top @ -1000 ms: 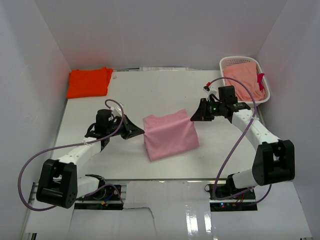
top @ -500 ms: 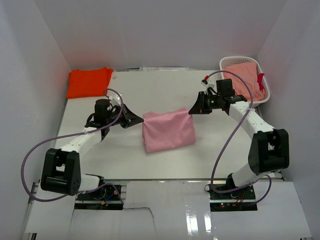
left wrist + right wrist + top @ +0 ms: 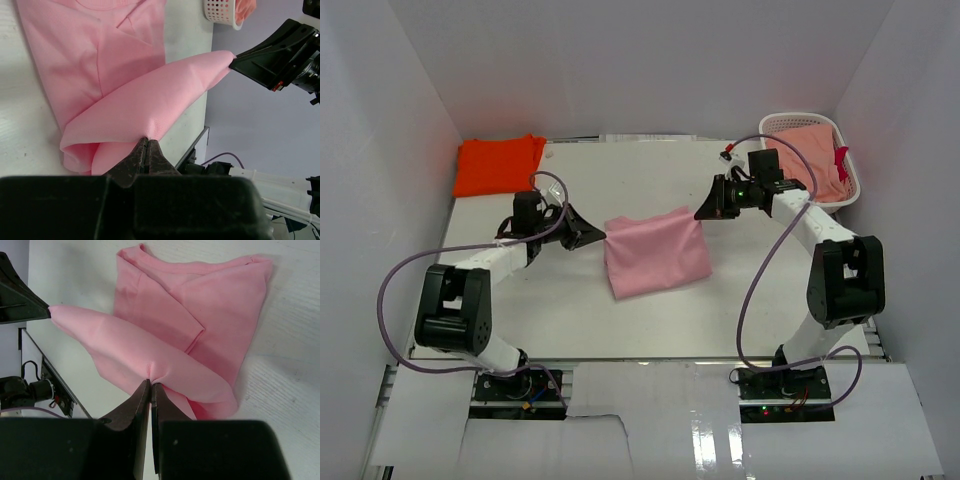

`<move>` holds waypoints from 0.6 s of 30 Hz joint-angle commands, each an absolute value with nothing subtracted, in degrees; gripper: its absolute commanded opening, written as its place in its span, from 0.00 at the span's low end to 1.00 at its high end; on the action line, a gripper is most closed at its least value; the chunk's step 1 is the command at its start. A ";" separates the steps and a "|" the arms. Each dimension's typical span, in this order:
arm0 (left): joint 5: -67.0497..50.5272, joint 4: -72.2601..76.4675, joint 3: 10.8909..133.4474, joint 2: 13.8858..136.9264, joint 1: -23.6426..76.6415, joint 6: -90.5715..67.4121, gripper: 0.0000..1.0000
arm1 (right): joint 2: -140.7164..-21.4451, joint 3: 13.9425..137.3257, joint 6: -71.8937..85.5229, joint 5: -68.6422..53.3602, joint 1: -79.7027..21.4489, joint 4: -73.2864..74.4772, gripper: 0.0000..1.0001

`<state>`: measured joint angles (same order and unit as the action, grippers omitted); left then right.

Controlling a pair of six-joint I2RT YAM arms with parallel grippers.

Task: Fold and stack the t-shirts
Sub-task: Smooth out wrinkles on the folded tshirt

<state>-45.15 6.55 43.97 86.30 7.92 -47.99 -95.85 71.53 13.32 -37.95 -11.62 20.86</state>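
Note:
A light pink t-shirt (image 3: 655, 255) lies partly folded in the middle of the white table (image 3: 620, 180). My left gripper (image 3: 602, 236) is shut on its far left corner, and my right gripper (image 3: 698, 215) is shut on its far right corner. The held edge is lifted and doubled over the rest of the shirt (image 3: 145, 107) (image 3: 165, 360). Each wrist view shows the other gripper pinching the opposite corner. A bright orange t-shirt (image 3: 498, 165) lies folded at the table's far left corner, away from both grippers.
A white lattice basket (image 3: 770, 125) stands at the far right corner with salmon-pink cloth (image 3: 810, 160) inside. White walls close the table on the left, back and right. Purple cables loop from both arms.
Both grippers have carried the pink shirt's held edge away from the arm bases, toward the far side of the table. The shirt has shifted that way with them.

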 commanded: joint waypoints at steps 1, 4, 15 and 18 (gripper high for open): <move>-46.32 8.35 47.63 89.10 7.12 -46.14 0.00 | -98.86 75.05 13.62 -39.29 -11.34 18.02 0.08; -46.58 9.14 49.65 92.27 6.94 -45.70 0.00 | -102.29 77.07 13.71 -39.90 -11.25 17.14 0.08; -46.41 13.71 53.08 103.70 6.68 -45.88 0.00 | -114.33 85.60 13.89 -41.57 -11.16 14.86 0.08; -45.35 14.06 53.61 105.20 6.68 -45.79 0.00 | -116.97 87.01 13.80 -41.75 -10.99 14.33 0.08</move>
<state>-45.43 11.86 51.64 105.06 6.96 -46.72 -115.09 84.49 13.67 -40.21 -11.57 16.62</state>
